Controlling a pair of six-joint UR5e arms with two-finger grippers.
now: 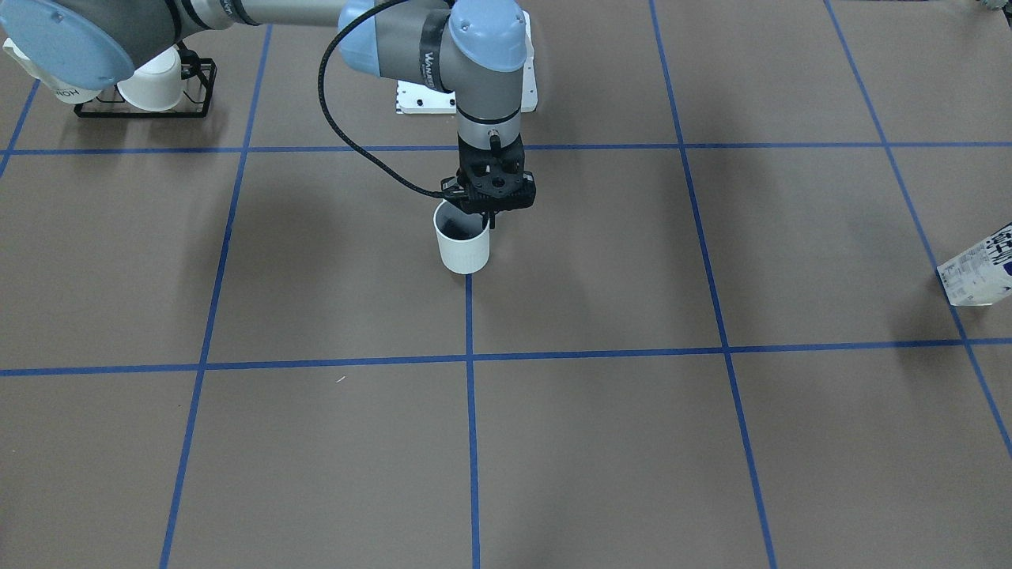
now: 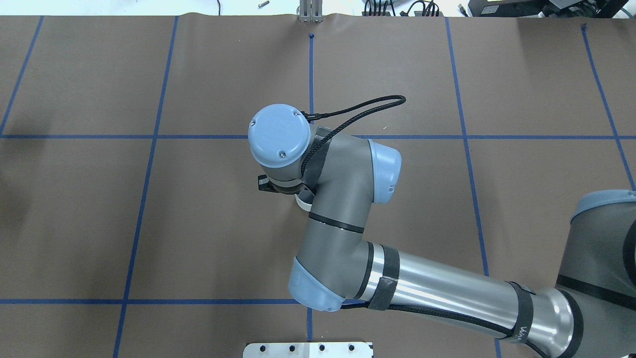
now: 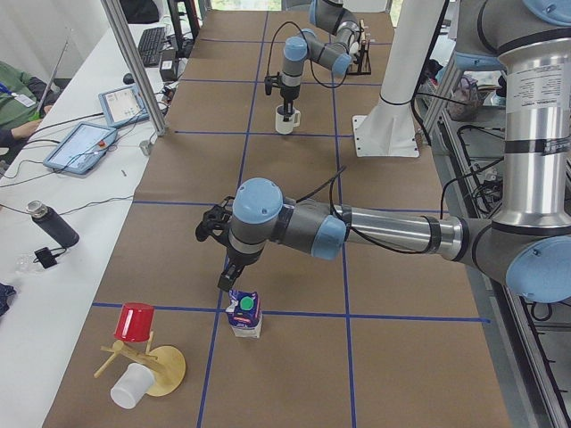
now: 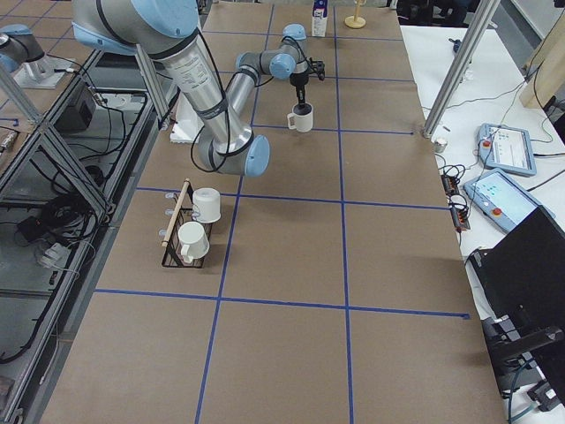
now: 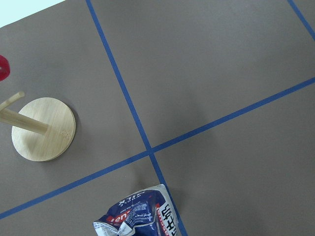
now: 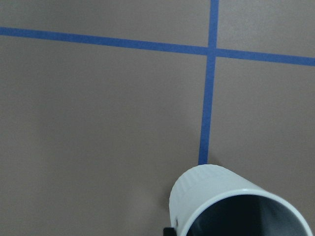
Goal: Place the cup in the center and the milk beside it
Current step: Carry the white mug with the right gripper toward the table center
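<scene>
The plain white cup [image 1: 462, 245] stands upright near the center of the tabletop [image 1: 601, 442], partway along a blue tape line. My right gripper [image 1: 490, 220] comes down from above and is shut on the cup's rim, one finger inside. The right wrist view shows the cup [image 6: 231, 206] at its bottom edge. The milk [image 3: 244, 314], dark blue and white with a green cap, stands far off at the left end, and shows at the front view's right edge [image 1: 980, 269]. My left gripper [image 3: 225, 285] hovers just above the milk; it is open.
A black wire rack [image 1: 146, 107] with white mugs stands at the robot's right. A wooden mug tree [image 3: 152, 366] with a red cup [image 3: 134, 321] and a white cup [image 3: 132, 385] stands near the milk. A white mounting plate [image 1: 419, 99] lies behind the cup.
</scene>
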